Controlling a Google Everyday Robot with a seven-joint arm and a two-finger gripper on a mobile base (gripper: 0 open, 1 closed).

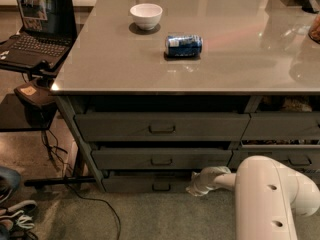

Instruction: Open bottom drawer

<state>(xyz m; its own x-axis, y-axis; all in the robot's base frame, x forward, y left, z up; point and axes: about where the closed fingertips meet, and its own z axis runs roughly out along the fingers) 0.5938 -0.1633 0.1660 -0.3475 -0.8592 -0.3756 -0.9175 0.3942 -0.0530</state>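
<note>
Plainly, the bottom drawer [130, 183] lies lowest in the left stack under the counter [100, 79], just above the carpet [150, 216], and looks not yet pulled out; the tool [195, 188] hangs low by the drawer's right end, beside the handle [161, 186] rather than on it; doing this well means bringing the tool left to the loop, catching it squarely, then drawing straight outward; whether the tool is spread or pressed together I cannot tell; the white arm [270, 194] hides the drawer's right end.
</note>
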